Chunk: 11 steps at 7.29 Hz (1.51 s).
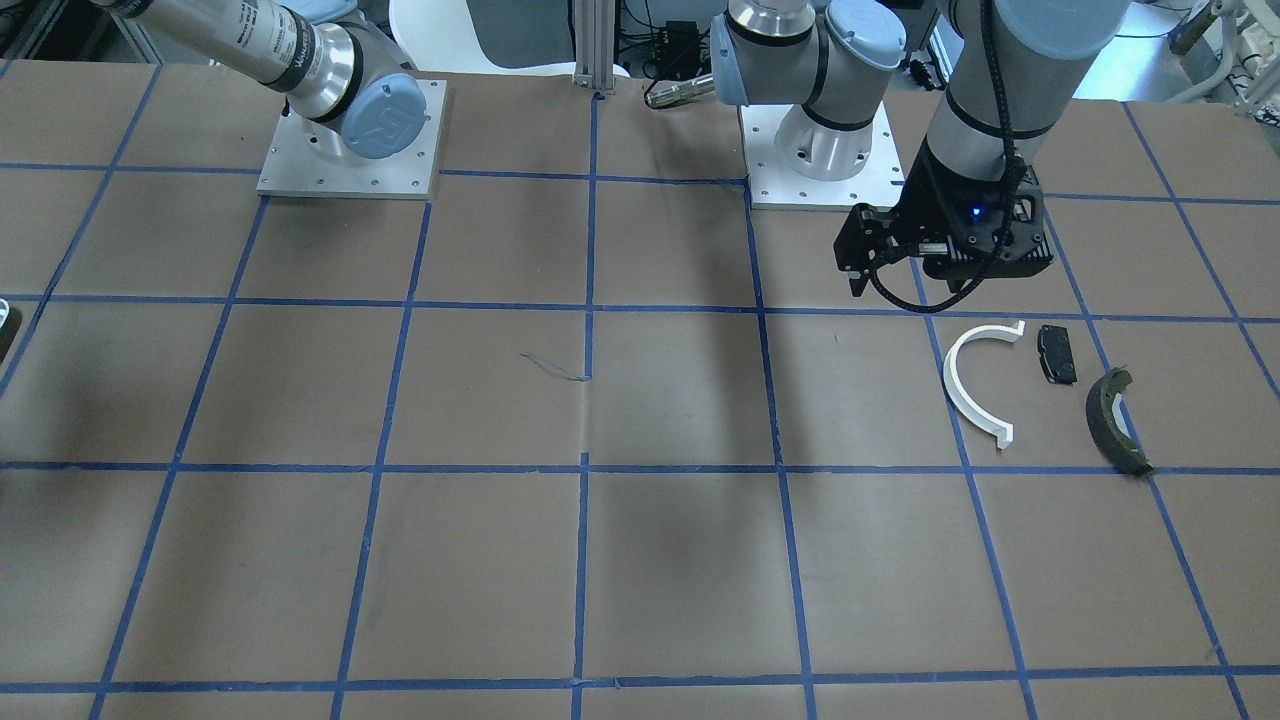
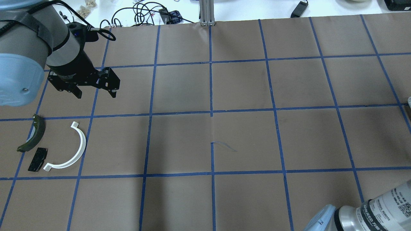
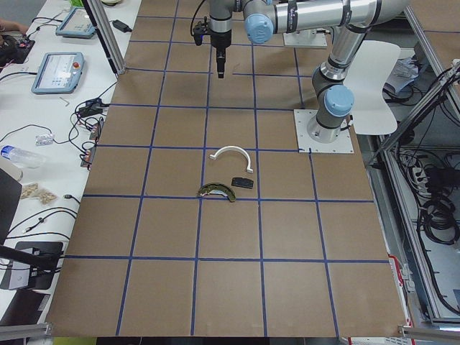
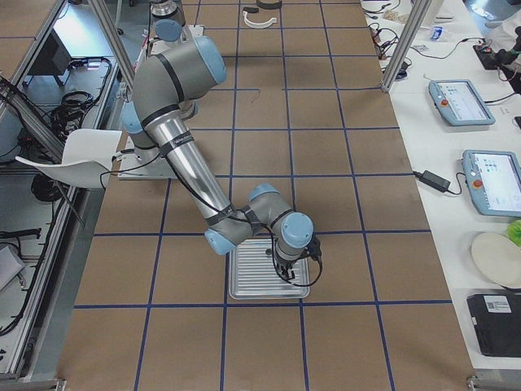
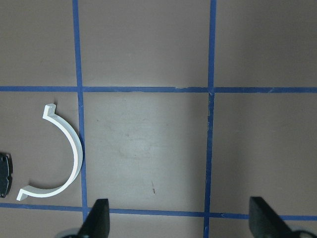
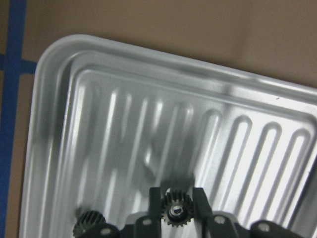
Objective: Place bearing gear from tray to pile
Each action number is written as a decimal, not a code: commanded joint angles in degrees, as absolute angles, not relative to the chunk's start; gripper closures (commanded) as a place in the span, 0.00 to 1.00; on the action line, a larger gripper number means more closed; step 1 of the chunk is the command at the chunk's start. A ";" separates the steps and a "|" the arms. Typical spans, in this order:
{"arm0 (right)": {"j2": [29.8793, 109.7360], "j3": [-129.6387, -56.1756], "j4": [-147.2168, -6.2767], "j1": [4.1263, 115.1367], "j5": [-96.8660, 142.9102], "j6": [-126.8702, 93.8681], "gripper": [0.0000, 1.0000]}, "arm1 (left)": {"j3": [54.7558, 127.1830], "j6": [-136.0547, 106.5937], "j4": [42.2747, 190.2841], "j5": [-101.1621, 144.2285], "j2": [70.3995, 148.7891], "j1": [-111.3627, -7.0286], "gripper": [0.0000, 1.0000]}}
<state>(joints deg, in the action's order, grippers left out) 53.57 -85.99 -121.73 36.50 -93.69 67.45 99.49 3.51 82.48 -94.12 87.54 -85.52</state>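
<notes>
The right gripper (image 6: 174, 210) is down in the tray with its two fingers (image 6: 155, 204) closed on the bearing gear (image 6: 174, 215). One finger is pressed to each side of the toothed rim, and the hub faces the wrist camera. A second small dark gear (image 6: 85, 229) sits on the tray floor just to one side, apart from the fingers. The ribbed metal tray (image 6: 124, 99) lies on the brown, blue-taped table (image 2: 244, 86).

Well away, at the far end, lies the pile (image 2: 39, 158): a white half-ring arc (image 1: 950, 378), a small flat black pad (image 1: 1057, 353) and a dark curved olive-edged shoe (image 1: 1100, 420), close together but not touching. The left gripper (image 5: 178, 220) hangs above the table beside them, its fingers spread wide and empty.
</notes>
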 commanded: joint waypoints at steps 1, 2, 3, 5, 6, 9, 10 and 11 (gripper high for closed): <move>60.51 -85.78 -114.49 37.78 -94.22 63.75 0.92 | 99.49 3.52 82.44 -94.04 87.54 -85.52 0.00; 64.38 -85.61 -110.69 40.84 -94.22 60.59 0.92 | 99.49 3.43 82.35 -93.96 87.63 -85.52 0.00; 67.82 -85.78 -107.78 45.65 -94.04 58.47 0.92 | 99.49 3.43 82.35 -93.96 87.71 -85.52 0.00; 73.45 -85.70 -98.47 61.43 -92.12 34.93 0.91 | 99.58 3.51 82.35 -93.95 87.54 -85.61 0.00; 73.82 -85.87 -98.44 70.92 -92.02 21.84 0.91 | 99.58 3.52 82.35 -94.04 87.63 -85.61 0.00; 71.91 -86.04 -99.49 91.62 -84.59 -13.95 0.92 | 99.58 3.51 82.27 -93.96 87.71 -85.61 0.00; 69.72 -86.04 -102.80 97.33 -84.12 -22.59 0.92 | 99.58 3.43 82.00 -93.96 87.63 -85.61 0.00; 66.57 -86.04 -109.18 102.95 -83.68 -31.46 0.91 | 99.41 3.51 81.57 -93.69 87.63 -85.43 0.00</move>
